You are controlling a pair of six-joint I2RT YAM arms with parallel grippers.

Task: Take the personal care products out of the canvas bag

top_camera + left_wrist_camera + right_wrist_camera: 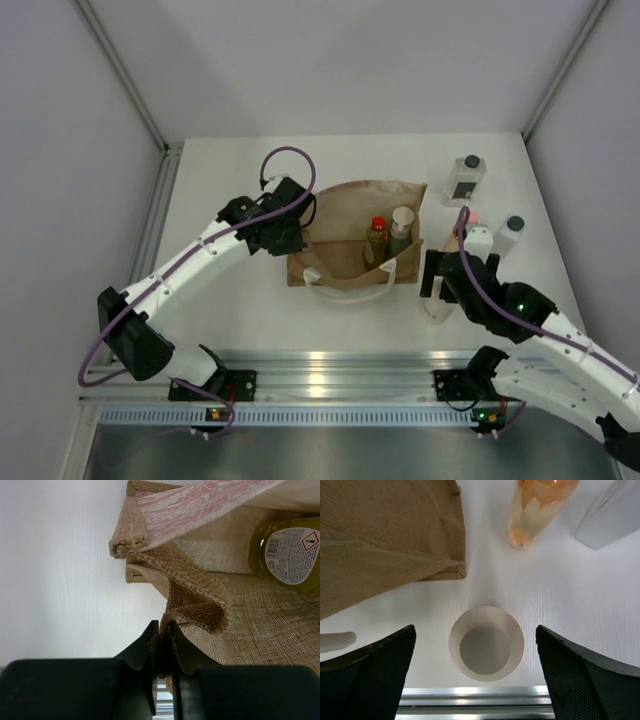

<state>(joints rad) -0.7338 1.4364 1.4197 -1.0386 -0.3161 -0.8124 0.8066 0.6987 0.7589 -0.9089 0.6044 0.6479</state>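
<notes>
Left end effector (161,630) pinches the canvas bag (270,625) at its rim; right end effector (475,630), open over the cream cylinder (486,643), could clip and topple it.

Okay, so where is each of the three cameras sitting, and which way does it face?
Top external: above and behind the bases, facing down on the table; the left arm and right arm show.
Left wrist: looks past the shut left gripper into the canvas bag, at the yellow bottle.
Right wrist: looks straight down between the open right gripper onto the cream cylinder.
Shared: the canvas bag appears in all three.
</notes>
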